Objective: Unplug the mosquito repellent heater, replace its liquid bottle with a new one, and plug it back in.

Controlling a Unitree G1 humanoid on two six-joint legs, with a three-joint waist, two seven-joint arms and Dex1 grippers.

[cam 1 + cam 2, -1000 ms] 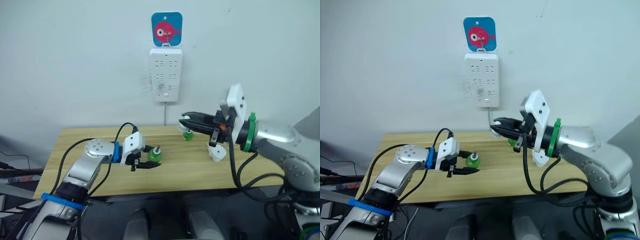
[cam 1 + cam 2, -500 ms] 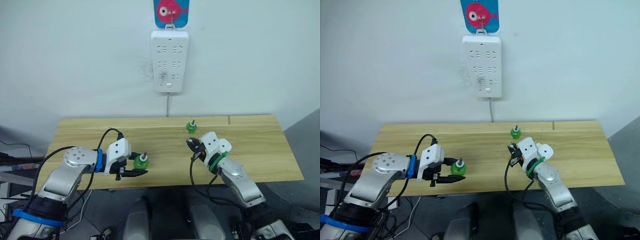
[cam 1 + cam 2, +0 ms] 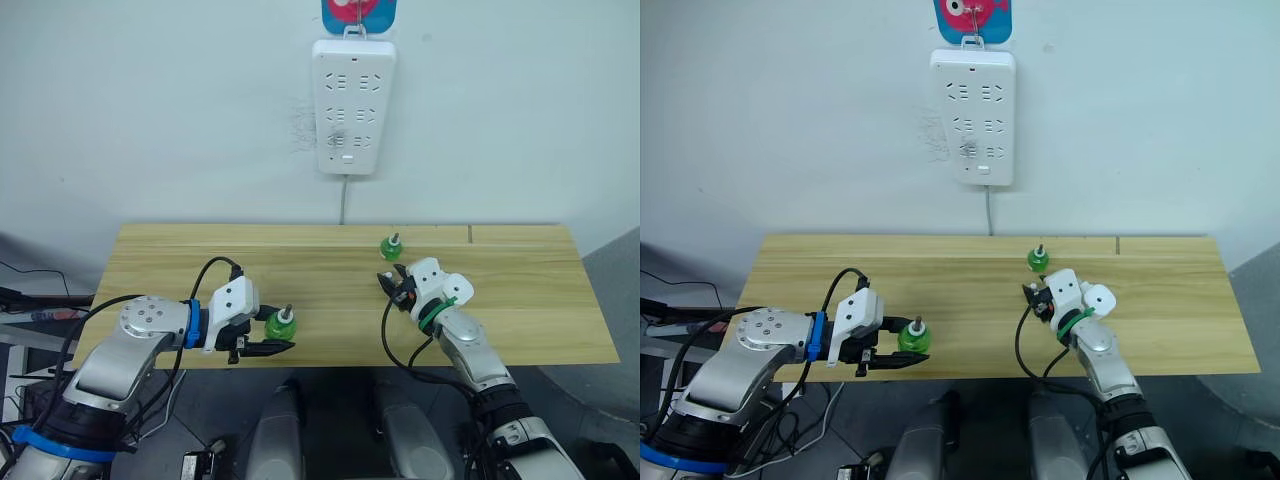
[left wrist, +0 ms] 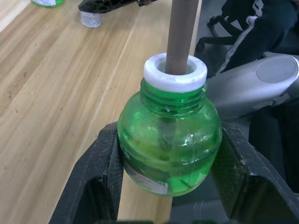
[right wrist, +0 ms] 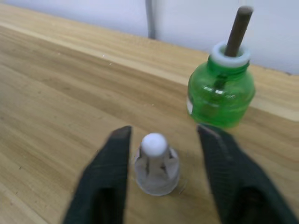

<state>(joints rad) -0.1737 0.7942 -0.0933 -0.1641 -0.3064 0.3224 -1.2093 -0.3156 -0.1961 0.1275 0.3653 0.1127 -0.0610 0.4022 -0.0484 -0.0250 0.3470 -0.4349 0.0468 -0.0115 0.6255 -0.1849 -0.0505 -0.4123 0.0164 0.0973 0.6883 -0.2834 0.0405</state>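
Green bottle (image 4: 169, 140) sits clenched in the left gripper (image 3: 262, 337) at lower left. Right gripper (image 5: 161, 179), lowered a second ago, now hovers released over a small white cap (image 5: 156, 164) mid-table; heater placement unclear.

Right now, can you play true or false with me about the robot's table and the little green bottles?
1. The left gripper is shut on a round green plastic bottle with a brown wick. True.
2. The right gripper is holding the second green bottle. False: it is open, and that bottle stands untouched beyond it.
3. The long white power strip hangs on the wall above the wooden table. True.
4. The small white cap lies on the floor. False: it stands on the table, between the right gripper's fingers.
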